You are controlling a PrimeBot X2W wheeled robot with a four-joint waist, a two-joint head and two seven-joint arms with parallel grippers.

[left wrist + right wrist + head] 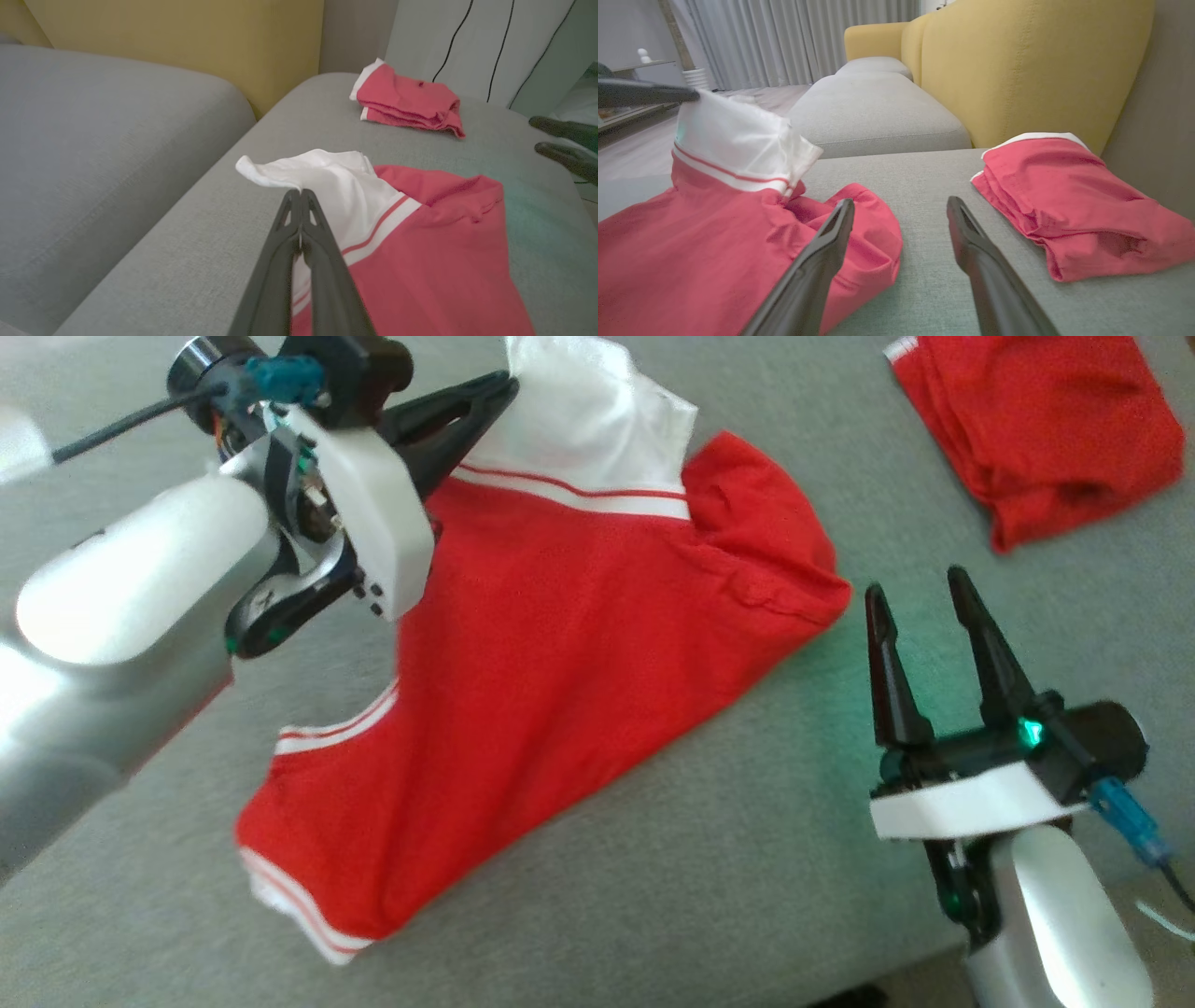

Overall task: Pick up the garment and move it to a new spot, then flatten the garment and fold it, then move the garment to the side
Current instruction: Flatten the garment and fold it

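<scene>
I'm on the first step, getting the garment off the cushion. The red garment (579, 644) lies rumpled on the grey sofa cushion (747, 896), near the folded red pile (1046, 429) but apart from it, with bare cushion between the two. My left gripper (499, 387) has its fingers pinched narrow on the garment's white end (583, 420), the end lying level with the pile. My right gripper (915, 586) holds nothing. Its fingers are spread wide just off the garment's bunched red edge, on the pile's side.

As I judge it, the next move is to bring the white end over the garment with the left arm and let go, with the garment still on the cushion. From one pinch the garment would hang and bunch, so the right fingers may need a second corner before flattening.

The left wrist view gives me the pinch itself, with white cloth caught between the closed fingers. The low right wrist view shows the white end raised above the red body. The head view lays out the whole spread, down to the striped hems farthest from the pile.
</scene>
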